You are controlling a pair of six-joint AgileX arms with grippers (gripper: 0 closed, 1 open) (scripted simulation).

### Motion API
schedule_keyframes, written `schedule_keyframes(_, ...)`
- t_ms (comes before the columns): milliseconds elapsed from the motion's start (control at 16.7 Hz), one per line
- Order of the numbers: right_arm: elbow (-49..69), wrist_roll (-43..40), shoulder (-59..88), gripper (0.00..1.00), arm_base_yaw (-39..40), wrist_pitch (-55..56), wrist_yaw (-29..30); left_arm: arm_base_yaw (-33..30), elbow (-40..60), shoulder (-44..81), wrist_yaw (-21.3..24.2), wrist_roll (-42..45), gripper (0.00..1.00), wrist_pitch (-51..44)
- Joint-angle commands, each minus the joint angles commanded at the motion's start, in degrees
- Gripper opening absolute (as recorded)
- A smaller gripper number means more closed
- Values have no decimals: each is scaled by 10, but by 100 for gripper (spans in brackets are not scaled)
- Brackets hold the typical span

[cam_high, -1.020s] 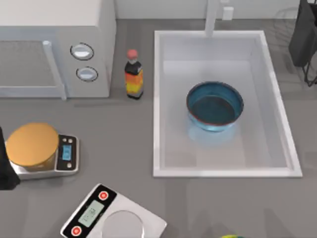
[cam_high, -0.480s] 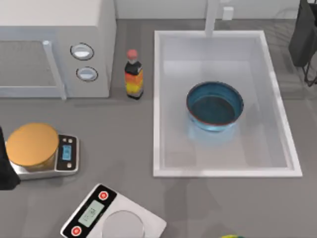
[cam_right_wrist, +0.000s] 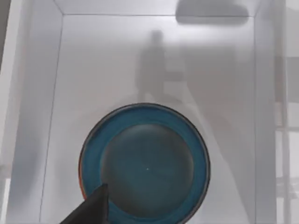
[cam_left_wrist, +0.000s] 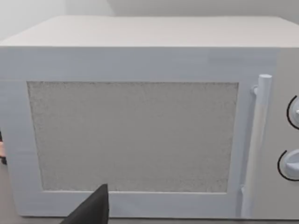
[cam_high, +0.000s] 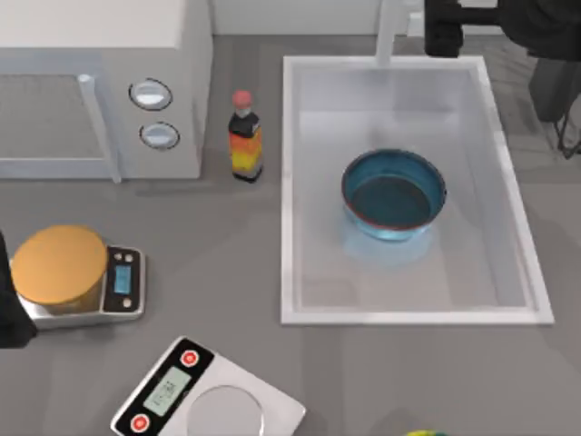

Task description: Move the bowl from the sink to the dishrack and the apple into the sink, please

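Starting at the top view's left edge, the left arm sits parked beside the kitchen scale that carries the orange-tan disc. Its wrist camera faces the microwave, and I cannot tell whether the left gripper is open or closed.

Further right, past the sauce bottle, the white sink holds the blue bowl, which sits upright slightly right of the basin's centre, apart from every wall.

The right arm reaches in over the sink's far rim near the tap. The right gripper hangs above that far edge; whether it is open cannot be made out, and nothing appears to be held. From it, the bowl lies toward the near side of the bench and a little to the left. The right wrist camera looks nearly straight down onto the bowl's dark inside.

The bowl is round, so no axis favours one approach. The right arm is much the nearer, and the dishrack stands just beyond the sink's far right corner.
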Motion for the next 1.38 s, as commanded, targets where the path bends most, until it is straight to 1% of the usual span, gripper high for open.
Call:
schedule_keyframes(300, 231, 66, 238, 100, 55, -124, 8, 0, 0, 0, 0, 0, 100, 0)
schedule_keyframes(480, 339, 104, 337, 100, 85, -190, 12, 0, 0, 0, 0, 0, 100, 0)
schedule_keyframes(660, 415, 134, 405, 100, 107, -236, 14, 0, 0, 0, 0, 0, 100, 0)
schedule_keyframes(900, 461, 151, 443, 100, 120, -261, 14, 0, 0, 0, 0, 0, 100, 0)
schedule_keyframes(1260, 459, 148, 444, 100, 116, -259, 14, 0, 0, 0, 0, 0, 100, 0)
schedule_keyframes(1380, 456, 136, 459, 100, 103, -240, 12, 0, 0, 0, 0, 0, 100, 0)
